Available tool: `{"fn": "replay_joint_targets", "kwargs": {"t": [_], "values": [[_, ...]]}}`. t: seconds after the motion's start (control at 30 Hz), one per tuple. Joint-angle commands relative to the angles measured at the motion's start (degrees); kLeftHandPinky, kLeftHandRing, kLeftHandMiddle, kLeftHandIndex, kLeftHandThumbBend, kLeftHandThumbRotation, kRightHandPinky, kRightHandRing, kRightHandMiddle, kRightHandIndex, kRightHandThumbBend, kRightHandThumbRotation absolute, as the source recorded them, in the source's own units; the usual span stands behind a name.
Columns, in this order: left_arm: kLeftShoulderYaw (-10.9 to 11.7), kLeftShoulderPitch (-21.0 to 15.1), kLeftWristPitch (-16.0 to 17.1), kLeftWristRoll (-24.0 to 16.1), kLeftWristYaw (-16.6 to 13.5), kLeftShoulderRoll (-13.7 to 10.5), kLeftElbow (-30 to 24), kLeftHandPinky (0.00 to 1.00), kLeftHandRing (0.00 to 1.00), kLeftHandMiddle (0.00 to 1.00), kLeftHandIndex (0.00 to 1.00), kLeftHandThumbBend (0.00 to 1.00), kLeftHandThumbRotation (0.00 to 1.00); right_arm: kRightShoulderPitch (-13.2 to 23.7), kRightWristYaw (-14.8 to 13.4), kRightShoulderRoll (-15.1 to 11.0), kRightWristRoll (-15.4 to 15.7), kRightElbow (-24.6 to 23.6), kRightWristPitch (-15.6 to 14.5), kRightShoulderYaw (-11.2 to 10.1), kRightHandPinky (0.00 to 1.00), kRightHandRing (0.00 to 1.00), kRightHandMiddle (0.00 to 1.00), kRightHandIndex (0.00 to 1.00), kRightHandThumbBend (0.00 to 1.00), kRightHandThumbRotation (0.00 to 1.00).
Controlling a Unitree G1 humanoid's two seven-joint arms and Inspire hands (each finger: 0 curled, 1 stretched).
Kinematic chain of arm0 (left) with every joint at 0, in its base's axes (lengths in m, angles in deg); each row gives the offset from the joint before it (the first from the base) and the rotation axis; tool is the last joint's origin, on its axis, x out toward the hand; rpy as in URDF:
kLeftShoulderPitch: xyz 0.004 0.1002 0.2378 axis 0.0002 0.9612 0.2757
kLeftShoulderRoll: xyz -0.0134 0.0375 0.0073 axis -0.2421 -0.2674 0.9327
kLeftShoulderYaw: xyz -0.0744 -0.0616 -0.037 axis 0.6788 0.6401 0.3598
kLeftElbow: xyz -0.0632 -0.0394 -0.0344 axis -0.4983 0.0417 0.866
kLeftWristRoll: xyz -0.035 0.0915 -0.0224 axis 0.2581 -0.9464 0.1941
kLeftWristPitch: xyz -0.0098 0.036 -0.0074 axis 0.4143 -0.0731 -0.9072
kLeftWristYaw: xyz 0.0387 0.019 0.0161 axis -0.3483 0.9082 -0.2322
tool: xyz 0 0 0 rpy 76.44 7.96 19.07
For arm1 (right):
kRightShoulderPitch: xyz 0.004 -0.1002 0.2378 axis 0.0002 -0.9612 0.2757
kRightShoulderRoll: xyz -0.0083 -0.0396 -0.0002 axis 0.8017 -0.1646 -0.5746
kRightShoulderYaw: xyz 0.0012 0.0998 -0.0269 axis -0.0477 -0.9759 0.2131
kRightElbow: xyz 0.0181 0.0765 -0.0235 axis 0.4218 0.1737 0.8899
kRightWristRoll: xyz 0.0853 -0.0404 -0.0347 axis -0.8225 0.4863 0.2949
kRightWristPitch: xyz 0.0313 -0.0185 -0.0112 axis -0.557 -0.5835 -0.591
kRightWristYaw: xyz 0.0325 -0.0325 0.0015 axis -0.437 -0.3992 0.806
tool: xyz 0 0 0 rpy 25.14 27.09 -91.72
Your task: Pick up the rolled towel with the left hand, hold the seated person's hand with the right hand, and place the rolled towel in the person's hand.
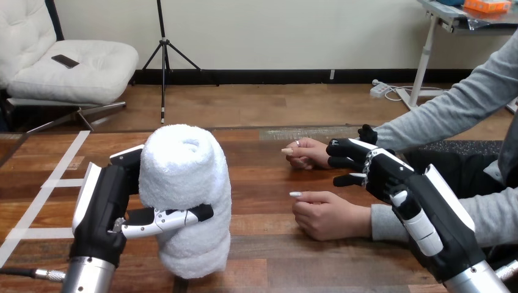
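**Q:** Where is the towel, and what has hold of it?

**A:** The rolled towel (185, 201), white and thick, stands upright at the left of the wooden counter (269, 244). The left robot hand (107, 210) is closed round it, with the thumb across the towel's front and the rest of the hand behind. I cannot tell whether the towel's lower end rests on the counter or hangs just clear of it.

**Q:** And on the other side?

**A:** The right robot hand (372, 171) comes in from the right, over the wrist of the person's farther hand. Whether it touches or actually grips that wrist cannot be told.

**Q:** How far along is the task?

**A:** Roughly the first third, I judge. The towel is grasped. Whether the person's hand is held yet cannot be told. The handing over is left to do: the towel and the person's hands are well apart, with bare counter between them.

**Q:** Is anything in the way?

**A:** The person's nearer hand (330, 213) rests on the counter, loosely curled, below the right robot hand and on the towel's likely path. The farther hand is curled too, so it would probably need to open before it can take the roll. Strips of white tape (61, 182) lie on the counter at the far left, out of the way.
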Motion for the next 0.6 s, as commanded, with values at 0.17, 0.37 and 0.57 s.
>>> {"fn": "replay_joint_targets", "kwargs": {"t": [0.17, 0.37, 0.57], "values": [[1.26, -2.0, 1.71, 0.96, -0.18, 0.78, -5.12, 0.28, 0.32, 0.37, 0.38, 0.59, 0.0, 6.81, -0.81, -3.45, 2.92, 3.4, 2.48, -1.24, 0.76, 0.86, 0.87, 0.84, 1.0, 1.0], [1.15, -1.45, 0.3, 1.51, 0.07, 1.03, -5.66, 0.28, 0.31, 0.36, 0.38, 0.59, 0.0, 8.74, -1.38, -4.29, 4.18, 6.04, 3.86, -1.29, 0.77, 0.86, 0.88, 0.85, 0.99, 0.98], [1.12, -0.95, 0.48, 0.98, -0.07, 1.18, -5.82, 0.28, 0.31, 0.37, 0.38, 0.59, 0.0, 10.9, -3.59, -5.23, 7.42, 9.55, 6.58, -1.32, 0.75, 0.84, 0.86, 0.83, 0.94, 0.93]]}}
